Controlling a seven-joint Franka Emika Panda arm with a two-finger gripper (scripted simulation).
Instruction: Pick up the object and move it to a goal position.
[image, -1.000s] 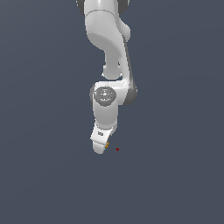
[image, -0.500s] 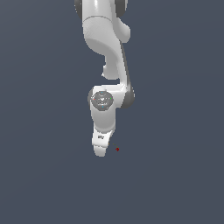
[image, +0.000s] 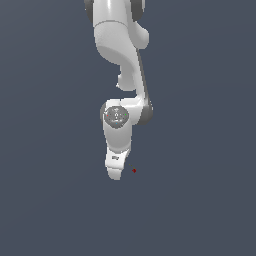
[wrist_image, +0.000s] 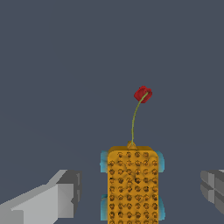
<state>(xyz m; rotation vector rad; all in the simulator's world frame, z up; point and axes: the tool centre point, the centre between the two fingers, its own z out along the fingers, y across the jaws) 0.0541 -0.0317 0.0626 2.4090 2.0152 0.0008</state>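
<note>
Between open jaws in wrist view: orange-yellow speckled object (wrist_image: 132, 186) with teal bits, well clear of both fingers (wrist_image: 65, 194). Red dot (wrist_image: 142, 94) just beyond it. Exterior view: arm (image: 120, 100) hides object.

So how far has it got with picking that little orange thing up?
Not grabbed yet. In the wrist view the claw is open, its fingers standing on either side of the orange block without touching it. So lining up looks done. What is left is closing, lifting and carrying it to the goal.
</note>
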